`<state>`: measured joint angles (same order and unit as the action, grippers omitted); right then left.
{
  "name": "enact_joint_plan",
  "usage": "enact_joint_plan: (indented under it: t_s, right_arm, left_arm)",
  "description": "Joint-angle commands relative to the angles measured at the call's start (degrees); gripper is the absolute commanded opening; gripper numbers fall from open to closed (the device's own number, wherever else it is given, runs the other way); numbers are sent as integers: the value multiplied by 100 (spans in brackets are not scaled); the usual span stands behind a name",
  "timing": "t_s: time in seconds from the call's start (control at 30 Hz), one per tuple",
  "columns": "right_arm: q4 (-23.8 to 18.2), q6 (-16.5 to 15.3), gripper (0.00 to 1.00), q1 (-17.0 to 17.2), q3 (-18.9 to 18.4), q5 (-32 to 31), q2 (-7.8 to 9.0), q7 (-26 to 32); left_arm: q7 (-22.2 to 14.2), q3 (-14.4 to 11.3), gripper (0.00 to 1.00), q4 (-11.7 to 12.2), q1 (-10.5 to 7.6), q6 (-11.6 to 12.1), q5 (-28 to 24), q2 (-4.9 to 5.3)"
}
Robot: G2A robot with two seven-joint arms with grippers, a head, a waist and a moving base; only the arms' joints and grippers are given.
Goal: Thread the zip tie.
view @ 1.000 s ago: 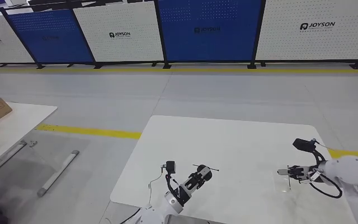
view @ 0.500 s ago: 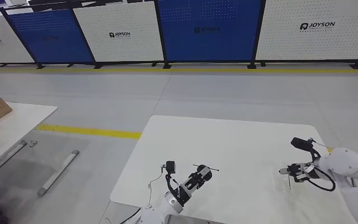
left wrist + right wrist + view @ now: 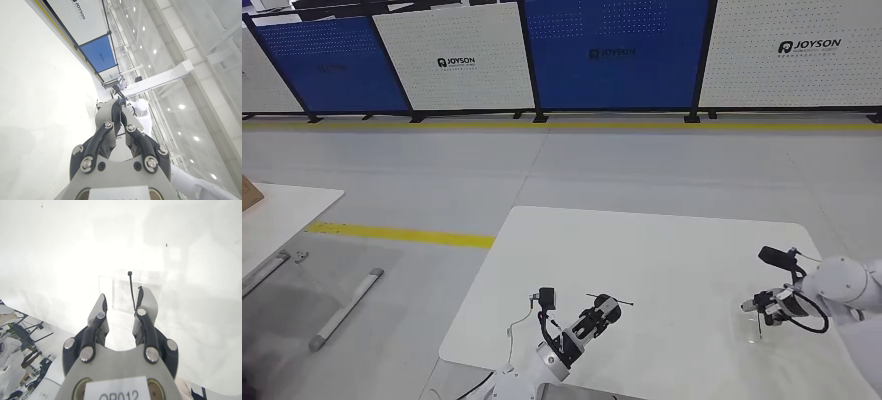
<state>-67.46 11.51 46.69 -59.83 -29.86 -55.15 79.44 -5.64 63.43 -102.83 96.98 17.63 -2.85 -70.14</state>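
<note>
Inside the wide-open right gripper (image 3: 121,291), the zip tie (image 3: 131,289) runs ungripped along one finger.

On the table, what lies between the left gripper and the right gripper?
Nothing. In the top view, the stretch of white table between the left gripper and the right gripper is bare.

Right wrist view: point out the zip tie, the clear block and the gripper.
zip tie (image 3: 131,290), right wrist view, middle of the black strap.
clear block (image 3: 151,278), right wrist view, bare wall beside the strap.
right gripper (image 3: 122,291), right wrist view, midway between the open fingertips.
</note>
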Motion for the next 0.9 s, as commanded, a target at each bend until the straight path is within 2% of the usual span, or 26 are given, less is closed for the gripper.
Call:
enact_joint_plan:
  t_s: [0.0,0.1,0.27,0.67,0.87]
  right_arm:
    - [83,14,33,-43,44,-3,-16,5]
    - [187,51,30,-97,113,-27,-40,10]
    - [378,49,32,-216,254,-19,-96,18]
    - [910,-136,29,-518,541,84,-217,20]
    - [1031,-164,19,-584,613,84,-248,20]
  left_arm:
    - [0,0,0,0,0,0,0,0]
    - [0,0,0,0,0,0,0,0]
    - [0,0,0,0,0,0,0,0]
    - [0,0,0,0,0,0,0,0]
    - [0,0,0,0,0,0,0,0]
